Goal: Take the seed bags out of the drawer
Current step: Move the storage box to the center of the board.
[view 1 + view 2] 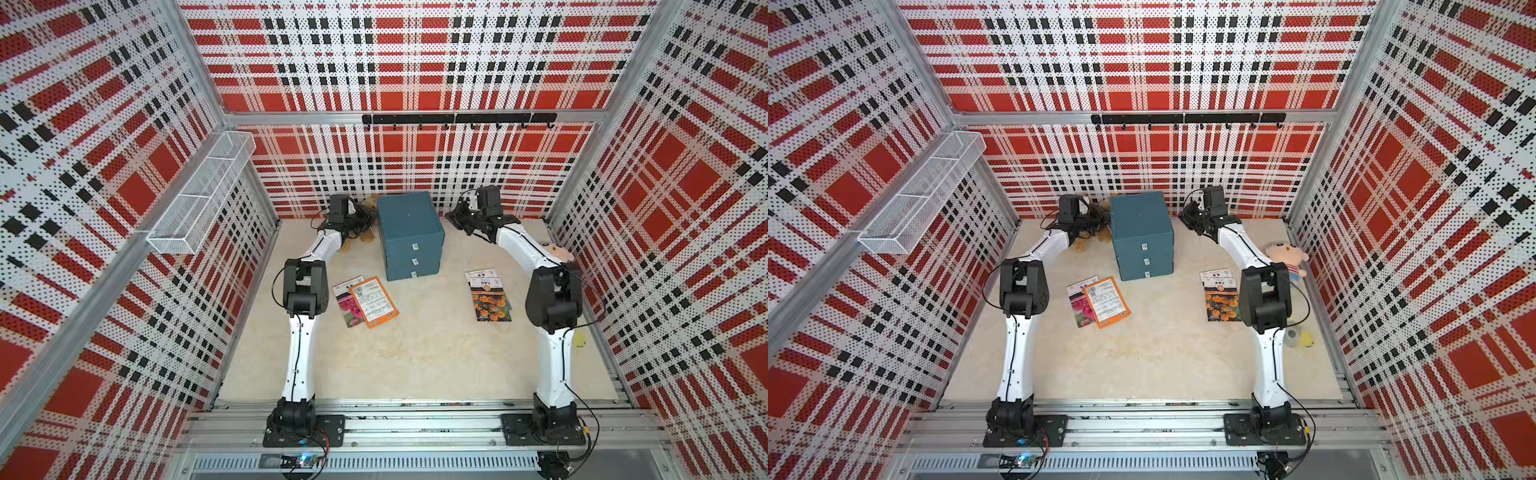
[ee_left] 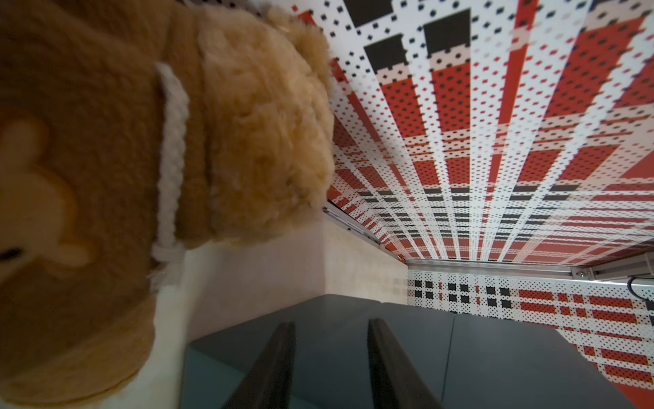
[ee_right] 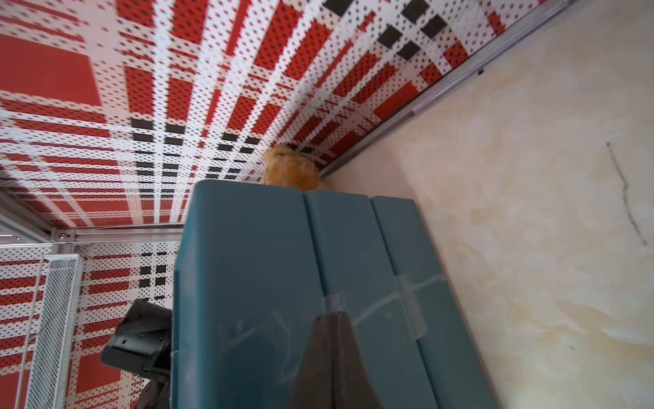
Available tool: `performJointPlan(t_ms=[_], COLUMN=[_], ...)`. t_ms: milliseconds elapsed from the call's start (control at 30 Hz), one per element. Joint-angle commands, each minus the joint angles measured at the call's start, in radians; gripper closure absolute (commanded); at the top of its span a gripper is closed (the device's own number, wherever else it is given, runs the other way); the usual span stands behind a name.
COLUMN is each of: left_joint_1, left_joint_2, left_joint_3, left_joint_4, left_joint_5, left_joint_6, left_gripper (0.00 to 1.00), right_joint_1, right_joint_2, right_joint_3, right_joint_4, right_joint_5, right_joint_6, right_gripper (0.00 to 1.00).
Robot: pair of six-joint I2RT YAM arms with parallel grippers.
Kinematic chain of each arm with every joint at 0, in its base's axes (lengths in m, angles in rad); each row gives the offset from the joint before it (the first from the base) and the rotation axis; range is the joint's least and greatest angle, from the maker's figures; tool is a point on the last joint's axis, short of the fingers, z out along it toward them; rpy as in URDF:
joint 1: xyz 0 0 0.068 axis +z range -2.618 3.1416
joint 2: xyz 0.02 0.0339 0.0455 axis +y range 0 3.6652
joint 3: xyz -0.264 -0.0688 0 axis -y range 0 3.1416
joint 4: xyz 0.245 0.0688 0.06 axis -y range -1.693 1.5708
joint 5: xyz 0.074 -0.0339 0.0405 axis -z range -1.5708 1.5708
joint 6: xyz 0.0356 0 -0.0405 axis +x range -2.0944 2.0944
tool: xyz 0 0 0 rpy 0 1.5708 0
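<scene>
The left gripper point(image 2: 331, 324) holds its jaws a narrow way apart with nothing between them (only the dark side of the teal drawer cabinet point(image 1: 409, 232) shows through the gap). It points at that side; whether the fingertips touch it I cannot tell. A brown plush bear point(image 2: 177, 141) sits just beside these jaws, by the back wall.

The right gripper point(image 3: 331, 318) is closed, its fingers pressed flat together and gripping nothing. Its tip aims at the opposite side of the cabinet, close to a strip of clear tape point(image 3: 412, 308); contact cannot be judged.

None of the seed bags point(image 1: 1106, 301) lies between or near either pair of jaws. The four visible ones are out on the table point(image 1: 415, 357), in front of the cabinet and well back from the fingertips, toward the arm bases. Behind the left jaws, beside that arm's elbow, an orange-bordered packet point(image 1: 374, 302) with a white label rests partly on a pink-flower packet point(image 1: 345, 305). Behind the right jaws, beside that arm's elbow, an orange-flower packet point(image 1: 491, 303) overlaps a white-topped packet point(image 1: 481, 274) (its print is too small to read). The two pairs lie well apart.

The cabinet's three drawers point(image 1: 414, 262), each with a small white pull tab, look closed in both top views. A pink plush doll point(image 1: 1287, 257) lies back along the right arm, on the side away from the cabinet.
</scene>
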Motion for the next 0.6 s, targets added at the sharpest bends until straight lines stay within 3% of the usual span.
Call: performJointPlan(t_ms=[0, 567], left_joint_1=[-0.03, -0.131], left_joint_2=[-0.033, -0.242], left_joint_3=[-0.016, -0.32], left_joint_4=[-0.01, 0.018], left_joint_5=[0.019, -0.034], left_joint_6=[0.019, 0.035], left_gripper=[0.61, 0.65], right_joint_1=[0.014, 0.019], right_joint_2=[0.031, -0.025], right_joint_3=[0.069, -0.066], right_joint_4=[-0.042, 0.006], right_joint_5=[-0.071, -0.201], right_joint_6=[0.005, -0.034], right_gripper=[1.0, 1.0])
